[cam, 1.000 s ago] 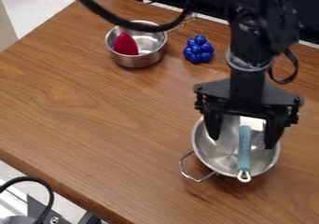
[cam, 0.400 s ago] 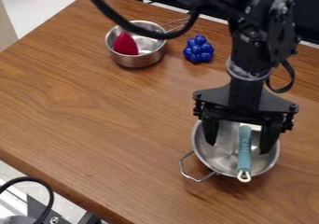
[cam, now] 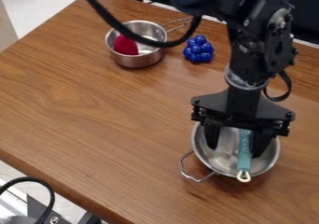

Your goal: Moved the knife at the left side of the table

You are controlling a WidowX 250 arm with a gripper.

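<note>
The knife (cam: 244, 158) lies in the metal pan (cam: 219, 160), its loop end (cam: 244, 176) over the pan's near rim. The tool (cam: 235, 150) is above the same pan, its fingers (cam: 212, 138) spread, one at each side of the knife, which is closer to the right one as seen by the camera. Its long axis goes between them, so closing sideways should suit. The handle (cam: 244, 146) is teal, the loop cream.
</note>
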